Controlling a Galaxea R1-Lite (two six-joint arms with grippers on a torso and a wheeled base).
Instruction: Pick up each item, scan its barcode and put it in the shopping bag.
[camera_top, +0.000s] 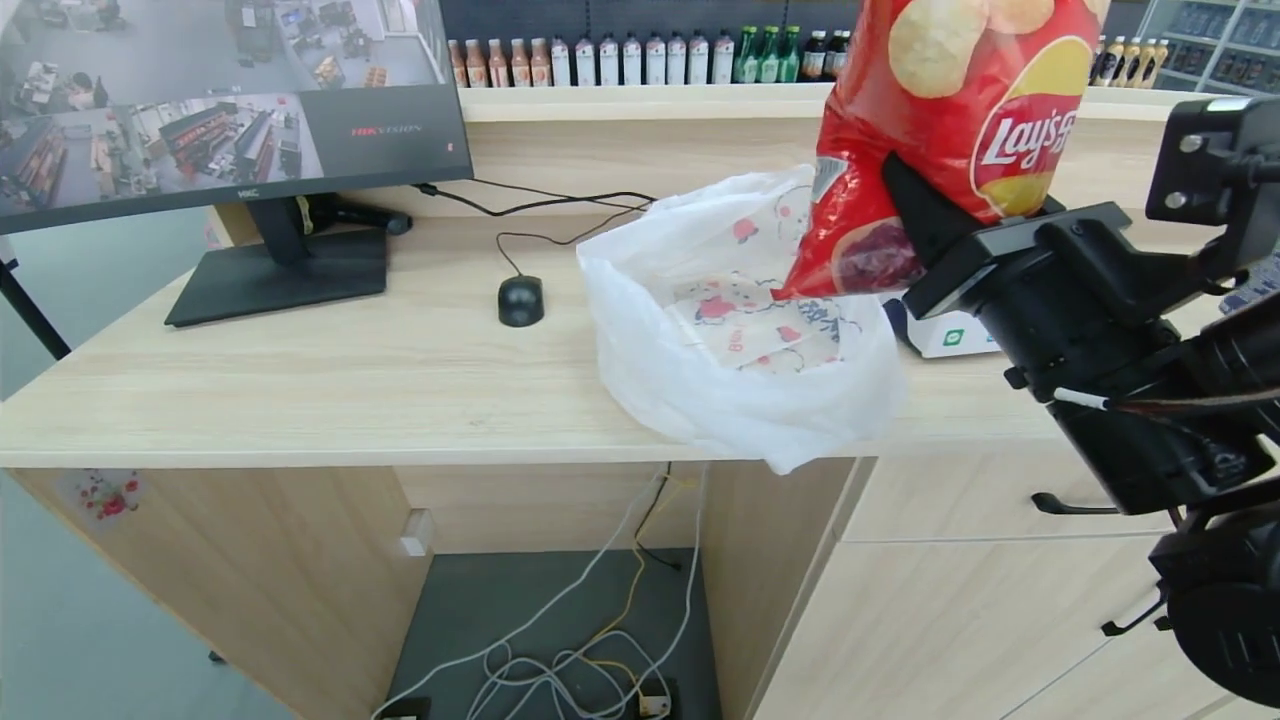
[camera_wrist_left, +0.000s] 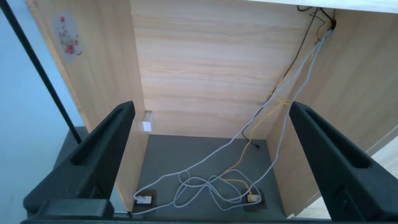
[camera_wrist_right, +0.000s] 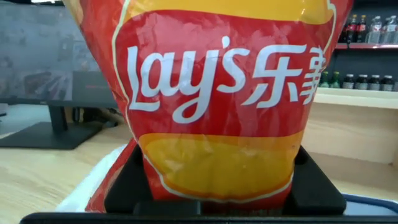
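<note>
Chip bag (camera_top: 950, 90) sits at the upper right of the head view, clamped low down between the right gripper's (camera_top: 935, 215) jaws, its lower corner over the shopping bag's (camera_top: 680, 400) right rim. Held so low, the tall pack could lean or slip. The shopping bag bulges past the tabletop's (camera_top: 350, 380) front edge, so a careless drop might tip it off. Left gripper's (camera_wrist_left: 211, 124) jaws hang spread and empty.

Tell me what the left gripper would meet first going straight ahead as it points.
The left gripper likely meets the wooden back panel first, though the hanging cables may lie nearer; depth is unclear.
</note>
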